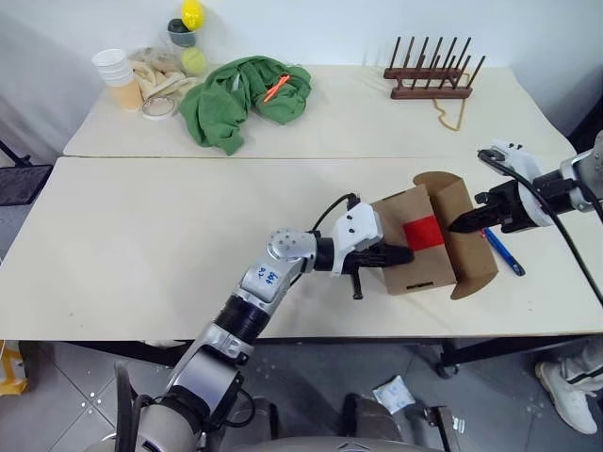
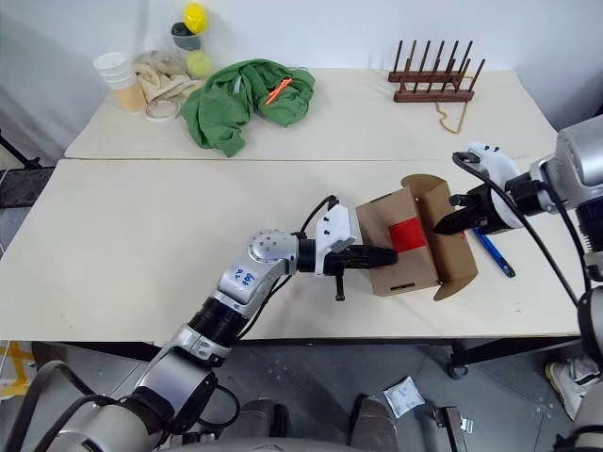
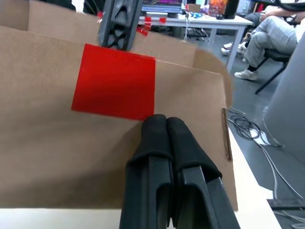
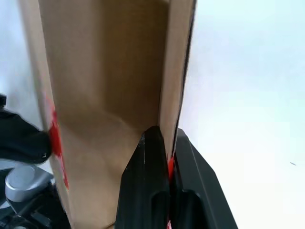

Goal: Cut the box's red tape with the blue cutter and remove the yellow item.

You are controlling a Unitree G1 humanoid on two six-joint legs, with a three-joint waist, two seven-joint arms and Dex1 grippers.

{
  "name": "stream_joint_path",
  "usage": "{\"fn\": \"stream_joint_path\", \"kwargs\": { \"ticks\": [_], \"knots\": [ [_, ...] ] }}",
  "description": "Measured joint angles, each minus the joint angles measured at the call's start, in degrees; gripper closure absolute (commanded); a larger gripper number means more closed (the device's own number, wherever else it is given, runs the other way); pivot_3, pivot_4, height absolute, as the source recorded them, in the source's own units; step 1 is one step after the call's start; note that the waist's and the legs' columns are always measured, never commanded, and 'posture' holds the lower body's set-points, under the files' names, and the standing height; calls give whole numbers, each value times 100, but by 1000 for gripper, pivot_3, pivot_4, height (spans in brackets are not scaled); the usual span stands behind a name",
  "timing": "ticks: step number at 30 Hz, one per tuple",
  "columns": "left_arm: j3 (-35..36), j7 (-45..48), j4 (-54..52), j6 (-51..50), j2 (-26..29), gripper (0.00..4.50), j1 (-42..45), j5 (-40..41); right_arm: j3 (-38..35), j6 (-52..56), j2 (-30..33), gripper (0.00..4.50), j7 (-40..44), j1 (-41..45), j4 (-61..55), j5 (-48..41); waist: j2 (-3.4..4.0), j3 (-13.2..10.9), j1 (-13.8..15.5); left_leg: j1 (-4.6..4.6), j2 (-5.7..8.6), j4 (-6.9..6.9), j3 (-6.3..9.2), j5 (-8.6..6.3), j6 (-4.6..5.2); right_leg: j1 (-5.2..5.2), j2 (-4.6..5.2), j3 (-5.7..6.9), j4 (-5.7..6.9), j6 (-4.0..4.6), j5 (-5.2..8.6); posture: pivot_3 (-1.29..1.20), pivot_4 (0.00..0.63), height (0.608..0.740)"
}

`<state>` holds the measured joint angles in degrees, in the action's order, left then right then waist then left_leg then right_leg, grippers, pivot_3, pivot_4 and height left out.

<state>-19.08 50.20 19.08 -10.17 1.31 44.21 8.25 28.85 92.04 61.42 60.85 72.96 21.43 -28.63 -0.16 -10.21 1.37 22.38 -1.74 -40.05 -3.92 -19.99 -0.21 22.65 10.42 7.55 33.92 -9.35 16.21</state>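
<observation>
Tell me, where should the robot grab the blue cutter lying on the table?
Probably around the middle of the blue cutter, coming straight down from above. It lies flat on the table beside the box and it is thin, so the fingers should close across its narrow width, not along its length.

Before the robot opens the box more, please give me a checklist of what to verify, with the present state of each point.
1. Right claw shut on the box flap: ok.
2. Left claw shut, tips against the box wall below the red tape: ok.
3. Flap lifted, box open: ok.
4. Blue cutter set down on the table, beside the box: ok.
5. Yellow item visible inside: cannot tell.
</observation>
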Motion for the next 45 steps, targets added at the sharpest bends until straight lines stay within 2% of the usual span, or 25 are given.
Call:
{"fn": "stream_joint_path", "kwargs": {
  "ticks": [12,18,24,32,37,43,45],
  "knots": [
    [166,-632,-117,191,36,4500,-481,-236,1786,22,71,4490,618,1329,54,72,2,0,38,12,2,-6,4,-1,2,7,4,3,0,0,0,0,150,740],
    [231,-745,-466,44,347,4500,-871,-304,2254,26,51,4490,848,1687,100,-202,3,1,15,12,2,-1,4,-1,2,11,4,5,2,0,0,0,150,740],
    [266,-881,-553,-70,410,4500,-969,-312,2460,25,-62,4490,806,1893,169,-483,3,1,17,12,2,-3,4,-1,2,11,3,5,4,0,0,0,150,740],
    [365,-909,-803,-57,591,4500,-1205,-294,2472,21,-328,4490,317,1934,370,-463,4,1,-9,8,0,-1,4,-1,1,11,3,5,9,0,0,0,150,740],
    [670,-663,-1122,-176,926,4500,-1220,-54,2472,29,-455,4490,114,1894,472,-438,4,1,-8,9,0,-1,4,-1,1,12,3,5,8,0,0,0,150,740],
    [704,514,-2170,-714,1858,4500,-992,592,2446,29,-566,4490,-73,1810,586,-392,7,1,-22,11,0,3,4,-1,1,16,3,6,10,0,0,0,150,740],
    [716,627,-2368,-961,1894,4500,-887,773,2425,29,-570,4490,-116,1784,586,-393,7,0,-5,12,0,1,4,-1,1,15,3,6,11,0,0,0,150,740]
  ]
}}
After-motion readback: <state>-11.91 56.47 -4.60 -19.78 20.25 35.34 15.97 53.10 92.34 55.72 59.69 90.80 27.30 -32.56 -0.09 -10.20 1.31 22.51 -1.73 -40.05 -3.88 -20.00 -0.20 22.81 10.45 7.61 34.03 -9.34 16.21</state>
